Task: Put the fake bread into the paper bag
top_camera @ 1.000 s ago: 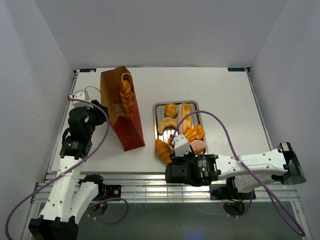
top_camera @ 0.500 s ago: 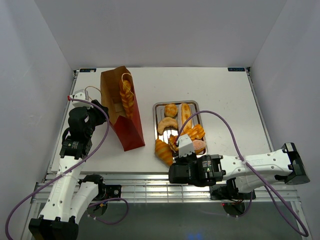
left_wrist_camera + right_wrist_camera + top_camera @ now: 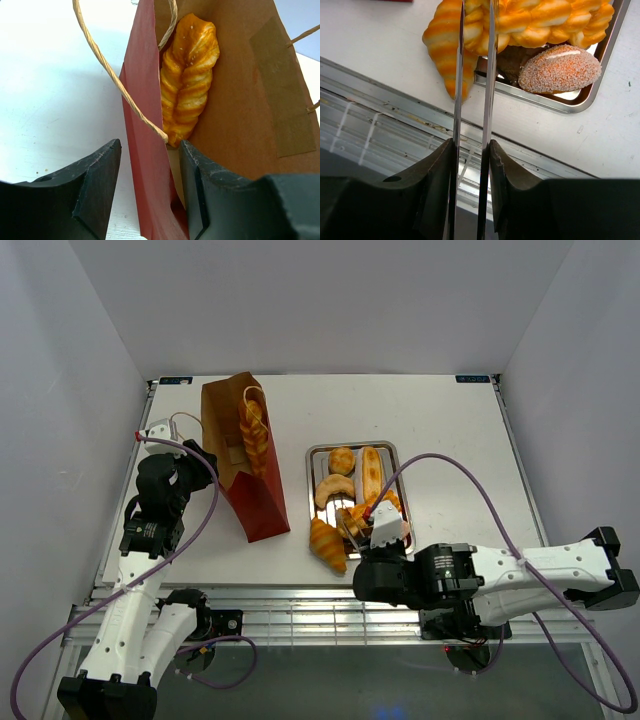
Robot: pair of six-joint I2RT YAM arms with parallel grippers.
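Left wrist camera puts my left hand [image 3: 150,146] part open astride the near wall of the paper bag [image 3: 141,65], with one finger outside and one inside, not pinching it. One braided loaf [image 3: 189,75] lies inside against the brown lining, so I judge the job barely begun. From above, a croissant [image 3: 326,542] lies on the worktop [image 3: 450,430] at the tray's seven o'clock. The rest of the fake bread [image 3: 370,472] sits in the tray [image 3: 352,445], at the bag's three o'clock. At the tray's six o'clock my right hand [image 3: 470,146] clamps the tongs [image 3: 490,75]. Their blades reach close together over another braided loaf, and I cannot tell whether they grip it.
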